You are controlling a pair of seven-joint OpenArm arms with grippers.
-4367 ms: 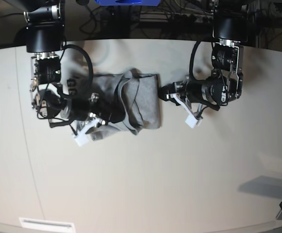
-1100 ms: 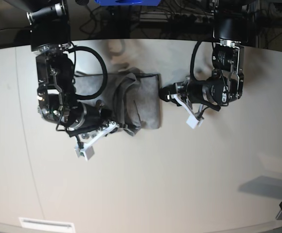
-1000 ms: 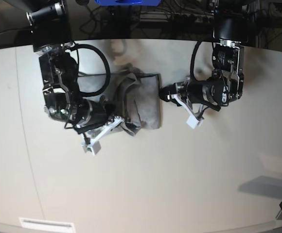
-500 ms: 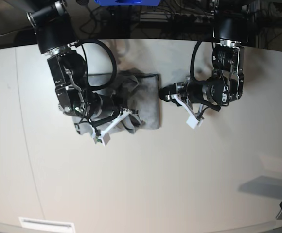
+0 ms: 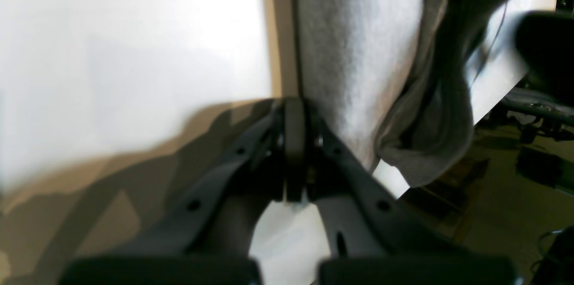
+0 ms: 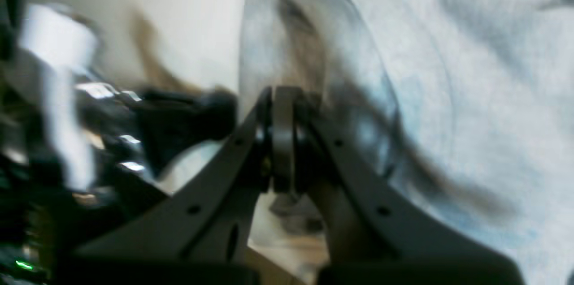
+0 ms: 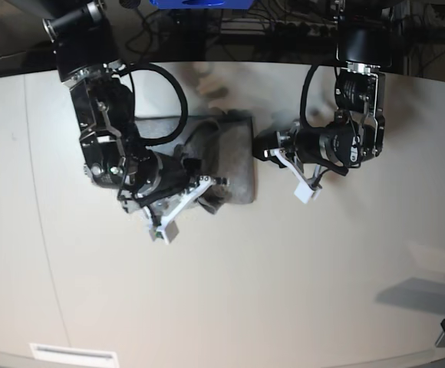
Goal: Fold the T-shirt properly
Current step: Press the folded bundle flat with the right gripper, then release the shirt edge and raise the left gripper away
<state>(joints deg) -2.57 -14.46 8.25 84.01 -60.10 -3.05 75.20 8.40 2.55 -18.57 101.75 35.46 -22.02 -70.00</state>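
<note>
Lying in the upper middle of the base view, the heather-grey T-shirt (image 7: 234,157) sits bunched on the pale table (image 7: 284,276), already gathered into a thick, uneven bundle with loose flaps along its left side. It looks soft, light and limp; I judge it will sag and slide rather than hold a crease, so a hold on a doubled edge or hem would carry better than a pinch on 1 loose layer. The flat right edge of the bundle seems the cleanest place to take it.

At the left of that view, the right arm leans over the bundle's left side, its wrist bent down and its white-tipped right gripper (image 7: 178,213) angled toward the lower right. Its jaws are pressed together; the blurred wrist view shows grey cloth around them, but whether any fabric is pinched I cannot tell.

At the right, the left arm hangs folded, its left gripper (image 7: 305,184) just beside the shirt's right edge, jaws closed on nothing, fabric clear of the tips.
</note>
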